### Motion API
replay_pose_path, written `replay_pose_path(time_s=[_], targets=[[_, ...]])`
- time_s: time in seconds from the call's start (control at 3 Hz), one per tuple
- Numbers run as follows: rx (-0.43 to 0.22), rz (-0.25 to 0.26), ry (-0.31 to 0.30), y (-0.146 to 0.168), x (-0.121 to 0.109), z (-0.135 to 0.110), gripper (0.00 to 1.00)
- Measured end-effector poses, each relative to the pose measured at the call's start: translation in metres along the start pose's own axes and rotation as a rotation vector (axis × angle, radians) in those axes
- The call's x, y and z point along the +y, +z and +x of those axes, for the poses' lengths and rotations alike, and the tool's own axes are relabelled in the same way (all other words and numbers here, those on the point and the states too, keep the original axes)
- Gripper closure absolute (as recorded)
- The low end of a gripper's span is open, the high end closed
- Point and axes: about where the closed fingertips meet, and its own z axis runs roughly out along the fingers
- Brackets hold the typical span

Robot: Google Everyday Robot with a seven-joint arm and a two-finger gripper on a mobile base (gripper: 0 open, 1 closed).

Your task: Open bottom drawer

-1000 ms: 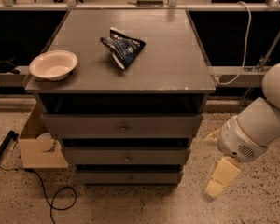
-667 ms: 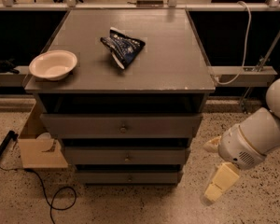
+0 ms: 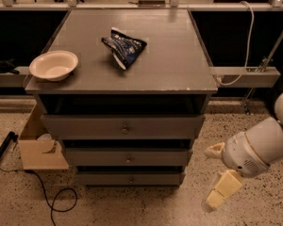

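Note:
The bottom drawer (image 3: 104, 178) is the lowest and narrowest grey front of the cabinet, with a small round knob (image 3: 131, 179) at its centre. Its front sits further back than the two fronts above it. My gripper (image 3: 215, 173) hangs low at the right of the cabinet, roughly level with the bottom drawer and well clear of its right end. Its cream fingers (image 3: 222, 190) are spread apart, open, with nothing between them.
On the cabinet top (image 3: 174, 65) lie a white bowl (image 3: 54, 65) at the left and a dark snack bag (image 3: 124, 49) in the middle. The middle drawer (image 3: 99, 157) and top drawer (image 3: 85, 126) sit above. A cardboard box (image 3: 40, 149) and a black cable (image 3: 56, 201) lie on the floor at left.
My arm and gripper have sunk a little lower. The drawers have not moved.

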Motion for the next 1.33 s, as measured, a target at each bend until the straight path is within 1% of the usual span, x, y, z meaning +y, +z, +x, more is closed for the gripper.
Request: replay_pose_path(time_s=[0.33, 0.67, 1.0, 1.33], targets=[[-0.165, 0.057, 0.057, -0.002, 0.001, 0.011, 0.00], [-0.332, 0.158, 0.143, 0.004, 0.010, 0.020, 0.00], [-0.373, 0.221, 0.189, -0.003, 0.004, 0.027, 0.00], [-0.369, 0.219, 0.185, 0.000, 0.006, 0.025, 0.00]])
